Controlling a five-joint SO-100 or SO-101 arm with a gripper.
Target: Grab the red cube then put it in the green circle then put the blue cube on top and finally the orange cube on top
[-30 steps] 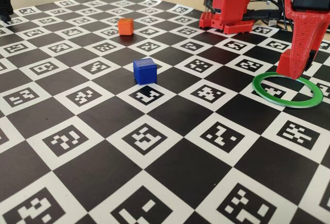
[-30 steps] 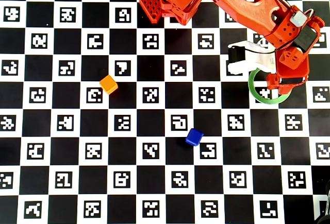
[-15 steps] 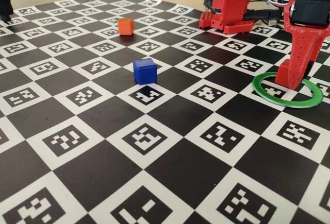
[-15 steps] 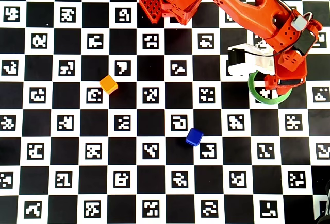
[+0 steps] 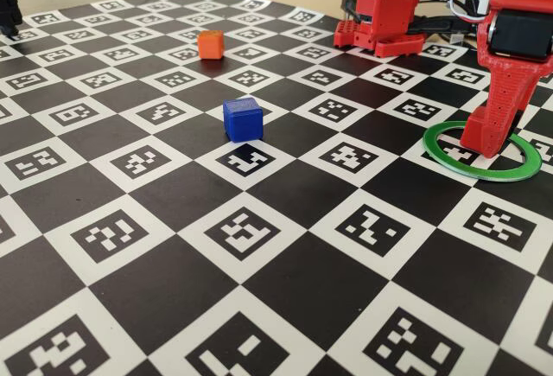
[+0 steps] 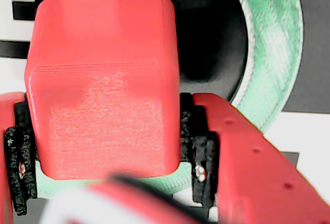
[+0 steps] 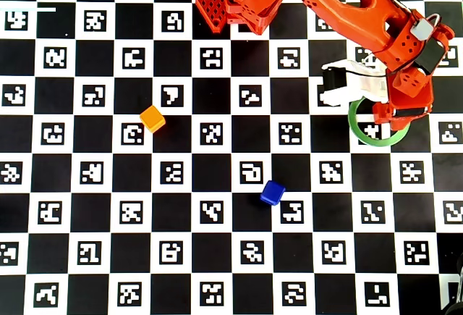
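blue cube [image 5: 243,119] well apart, unobstructed

no readable text, only coded squares

Tabletop [image 5: 285,289]: black-and-white checkerboard, each white square carrying a black pixel-block marker. Red cube [image 6: 103,85]: uniform matte red, finely layered faces in the wrist view. Hand [image 6: 105,147]: red shell, black rough pads [image 6: 203,157] on the inner faces. Green circle [image 5: 518,162]: bright green ring, paler mint in the wrist view. Blue cube [image 5: 243,119]: deep blue. Orange cube [image 5: 210,44]: orange, yellower in the overhead view. Arm [image 7: 362,3]: red-orange with a white part.
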